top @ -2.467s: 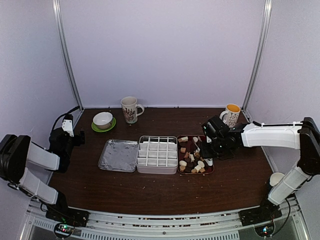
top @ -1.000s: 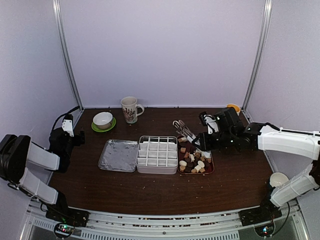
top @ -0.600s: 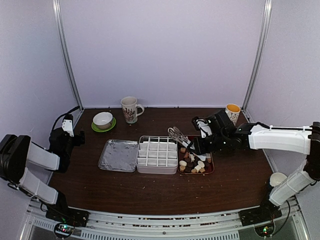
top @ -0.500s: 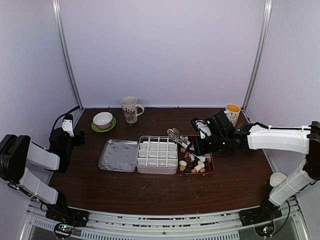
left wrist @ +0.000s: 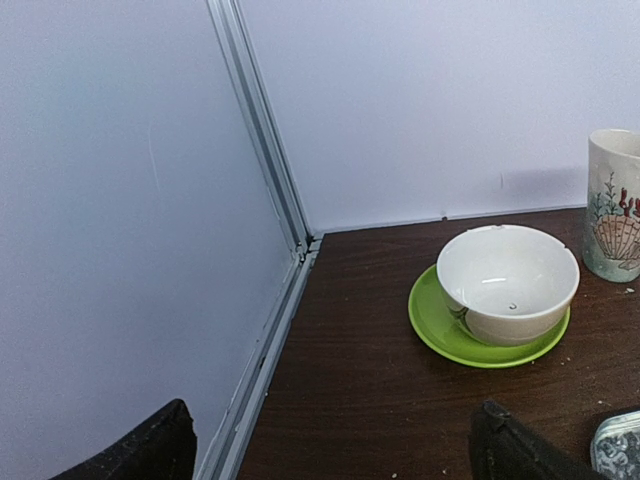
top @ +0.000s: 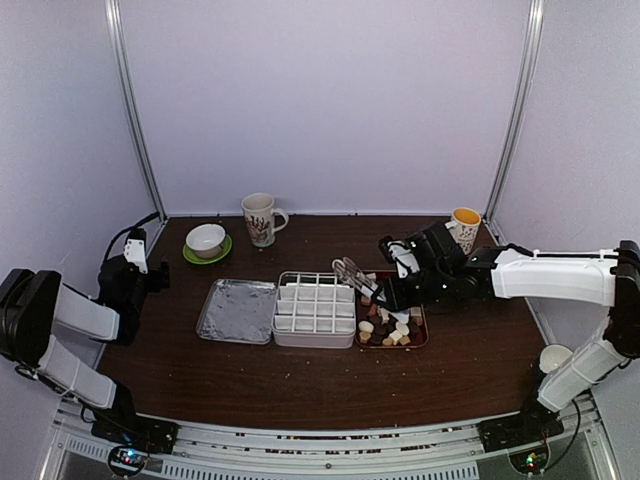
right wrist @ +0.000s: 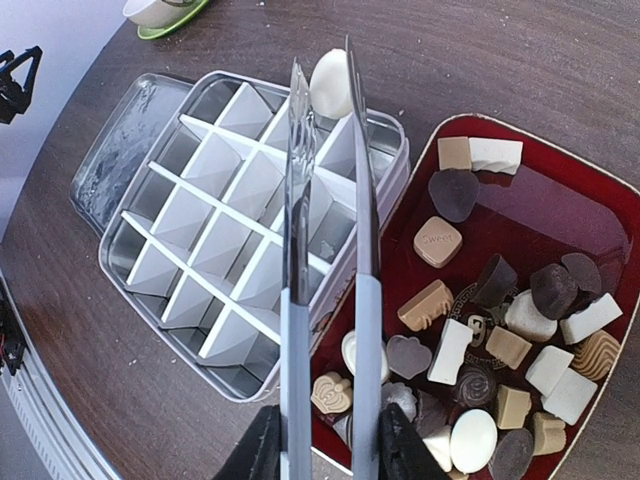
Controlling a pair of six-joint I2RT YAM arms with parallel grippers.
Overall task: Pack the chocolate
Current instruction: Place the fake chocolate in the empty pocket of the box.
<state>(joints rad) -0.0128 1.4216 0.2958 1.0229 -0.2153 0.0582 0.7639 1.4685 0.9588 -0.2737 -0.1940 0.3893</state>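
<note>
My right gripper (right wrist: 330, 452) is clamped on the tongs (right wrist: 296, 340), whose tips pinch a white chocolate piece (right wrist: 330, 84) above the far side of the divided box (right wrist: 150, 285). The other chocolates (right wrist: 440, 242) lie in the red tray (right wrist: 520, 195) (just beside the box). My left gripper (left wrist: 330, 450) gapes wide, holding nothing, near the bowl (left wrist: 508, 280).

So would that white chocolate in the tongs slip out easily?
Quite possibly: the white chocolate looks smooth and rounded, pinched only at the tips of the thin metal tongs. It seems small and light, so a gentle squeeze probably holds it. Dropped, it might roll.
</note>
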